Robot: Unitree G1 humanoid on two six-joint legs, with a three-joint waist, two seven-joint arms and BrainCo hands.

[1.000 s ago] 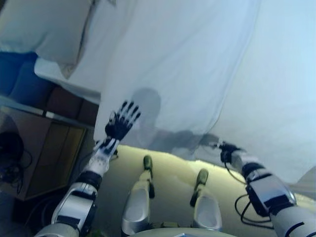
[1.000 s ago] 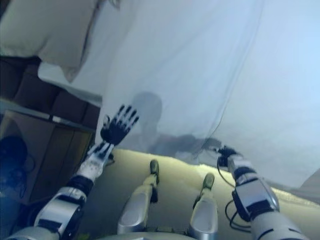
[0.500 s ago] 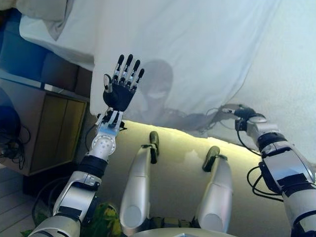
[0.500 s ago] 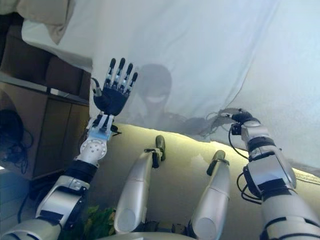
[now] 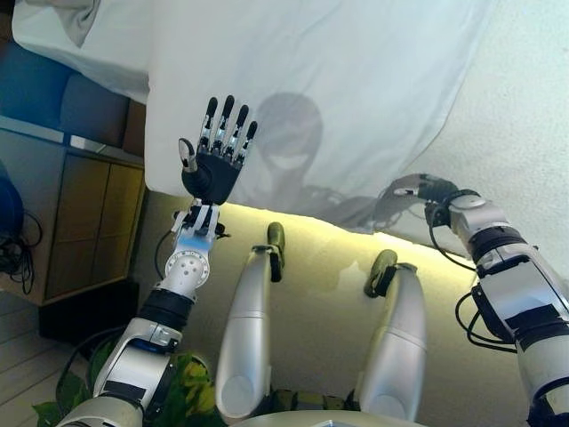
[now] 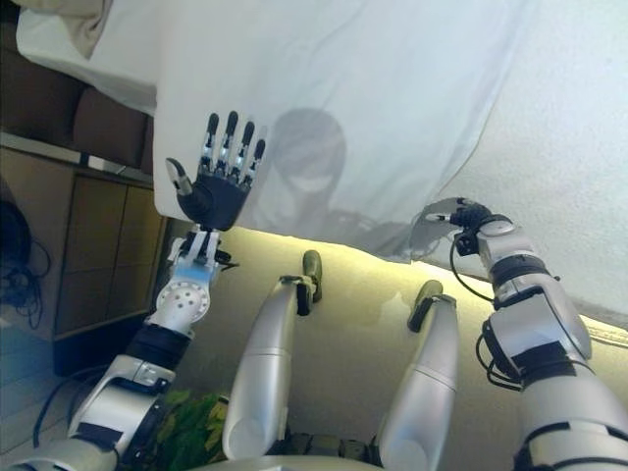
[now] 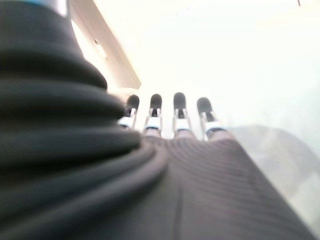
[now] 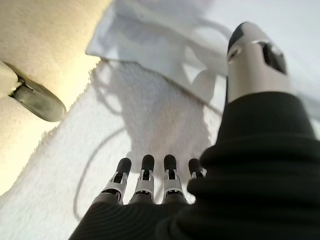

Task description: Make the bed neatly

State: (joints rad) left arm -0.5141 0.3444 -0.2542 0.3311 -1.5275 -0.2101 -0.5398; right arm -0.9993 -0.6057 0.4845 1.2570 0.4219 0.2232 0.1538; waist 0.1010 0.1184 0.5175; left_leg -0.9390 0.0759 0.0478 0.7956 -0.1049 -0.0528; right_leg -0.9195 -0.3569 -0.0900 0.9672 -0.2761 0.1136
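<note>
A smooth white sheet (image 5: 338,80) hangs over the bed's near side, its lower edge above the yellowish bed base (image 5: 329,258). A rougher white cover (image 5: 524,133) lies to its right. My left hand (image 5: 213,169) is held about level in front of the sheet's lower left corner, fingers straight and spread, holding nothing. My right hand (image 5: 433,191) is at the sheet's lower edge, where a small flap lifts. In the right wrist view its fingers (image 8: 145,175) are straight over the rough cover (image 8: 150,125), with the thumb (image 8: 255,55) stretched out apart from them.
A wooden bedside cabinet (image 5: 89,222) stands left of the bed, with a blue surface (image 5: 36,89) above it. A pillow's corner (image 5: 62,13) shows at the top left. A green plant (image 5: 191,391) is on the floor by my left arm.
The camera has tilted down. My left hand has come down a little with fingers spread. My right hand has come down to the sheet's lower edge.
</note>
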